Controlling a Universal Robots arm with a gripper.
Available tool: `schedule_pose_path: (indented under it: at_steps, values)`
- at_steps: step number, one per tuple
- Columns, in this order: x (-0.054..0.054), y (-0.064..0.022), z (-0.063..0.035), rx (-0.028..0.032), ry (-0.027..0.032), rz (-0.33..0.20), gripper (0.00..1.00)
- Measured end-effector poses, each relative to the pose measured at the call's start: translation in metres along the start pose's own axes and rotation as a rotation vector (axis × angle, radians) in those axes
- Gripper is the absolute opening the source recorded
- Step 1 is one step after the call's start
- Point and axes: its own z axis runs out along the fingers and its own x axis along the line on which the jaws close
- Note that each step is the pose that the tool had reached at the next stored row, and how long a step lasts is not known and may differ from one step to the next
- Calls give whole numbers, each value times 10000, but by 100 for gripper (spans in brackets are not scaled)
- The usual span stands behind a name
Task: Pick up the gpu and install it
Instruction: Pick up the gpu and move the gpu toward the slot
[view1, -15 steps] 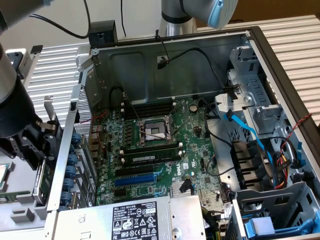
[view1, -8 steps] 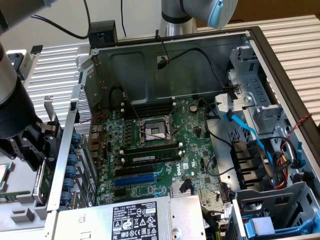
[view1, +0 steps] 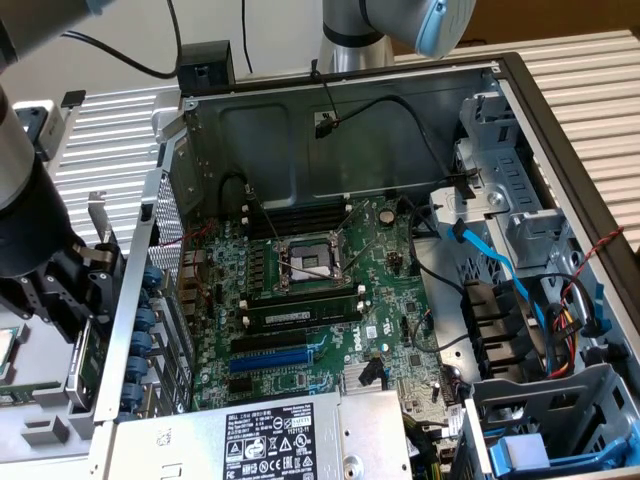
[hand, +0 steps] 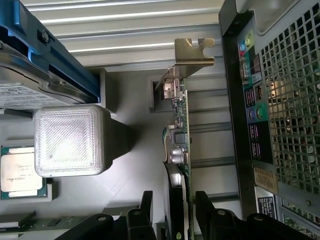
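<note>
Currently the hand (hand: 174, 202) stands spread astride the gpu (hand: 181, 135), which sits on edge beside the case (hand: 280, 100). Closing squarely on shroud and board should keep it from tilting.

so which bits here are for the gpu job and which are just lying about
For the job:
- gpu, standing on edge
- gripper, open, astride it
- motherboard
- case

Lying about:
- cpu
- clear block
- drive
</note>
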Motion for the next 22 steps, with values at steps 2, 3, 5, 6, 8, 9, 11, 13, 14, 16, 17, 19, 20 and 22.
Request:
schedule_pose_path:
  at_steps: [2, 3, 5, 6, 8, 9, 11, 13, 14, 16, 17, 19, 20, 22]
  values:
    - [1, 0, 2, 15, -55, -4, 47]
    - [0, 0, 3, 15, -69, -6, 47]
    - [0, -1, 5, 19, -78, -8, 47]
    - [0, -1, 7, 19, -82, -8, 47]
    - [1, -2, 17, 23, -99, -9, 47]
    - [0, -2, 23, 25, -101, -9, 47]
    - [1, -3, 26, 28, -102, -9, 45]
    - [1, -3, 26, 28, -102, -9, 38]
    - [1, -3, 28, 27, -103, -9, 38]
    - [1, -3, 38, 23, -108, -10, 38]
    - [1, -4, 46, 24, -110, -10, 38]
    - [1, -6, 71, 24, -119, -10, 38]
    - [1, -7, 80, 23, -120, -10, 38]
    - [2, -7, 81, 25, -119, -11, 38]
